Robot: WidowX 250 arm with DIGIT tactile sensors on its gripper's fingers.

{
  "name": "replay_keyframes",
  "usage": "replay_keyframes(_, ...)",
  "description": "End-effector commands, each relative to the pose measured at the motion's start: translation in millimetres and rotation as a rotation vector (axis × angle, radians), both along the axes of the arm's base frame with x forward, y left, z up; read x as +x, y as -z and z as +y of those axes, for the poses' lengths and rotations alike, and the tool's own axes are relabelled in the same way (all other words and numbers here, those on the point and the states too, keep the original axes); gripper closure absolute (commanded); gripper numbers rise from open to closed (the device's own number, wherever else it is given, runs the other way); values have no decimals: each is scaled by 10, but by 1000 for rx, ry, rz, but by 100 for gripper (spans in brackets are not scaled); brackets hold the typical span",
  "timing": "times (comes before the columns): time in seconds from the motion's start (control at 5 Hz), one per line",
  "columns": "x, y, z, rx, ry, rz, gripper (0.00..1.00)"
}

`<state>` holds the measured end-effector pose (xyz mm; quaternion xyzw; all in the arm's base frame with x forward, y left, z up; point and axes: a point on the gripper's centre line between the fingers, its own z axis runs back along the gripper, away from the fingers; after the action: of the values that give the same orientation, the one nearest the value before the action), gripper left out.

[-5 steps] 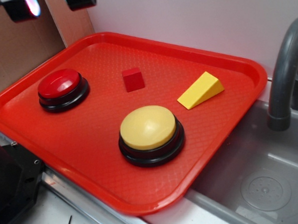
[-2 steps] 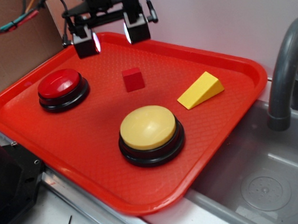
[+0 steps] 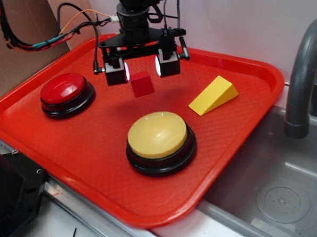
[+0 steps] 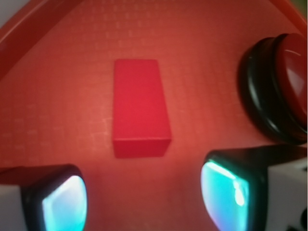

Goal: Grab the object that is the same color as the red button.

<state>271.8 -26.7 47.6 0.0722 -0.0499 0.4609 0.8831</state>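
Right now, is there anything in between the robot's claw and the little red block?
No. In the wrist view, only bare red tray shows between the open gripper and the small red block.

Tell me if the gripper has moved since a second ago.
Yes. The gripper has come down and toward the yellow wedge's side of the red tray; open, it is now still above the red block, which has stayed put.
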Motion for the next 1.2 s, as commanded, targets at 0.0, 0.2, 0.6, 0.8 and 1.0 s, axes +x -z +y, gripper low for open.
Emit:
replay_keyframes(0.0, 34, 48, 145, -7, -16, -17, 0)
replay_keyframes(0.2, 136, 130, 245, -8, -41, 16, 0)
replay_keyframes(0.6, 20, 215, 255, -5, -72, 6, 12)
replay_keyframes(0.8, -45, 216, 230, -6, -63, -1, 100)
replay_keyframes(1.0, -81, 216, 220, -8, -66, -2, 100)
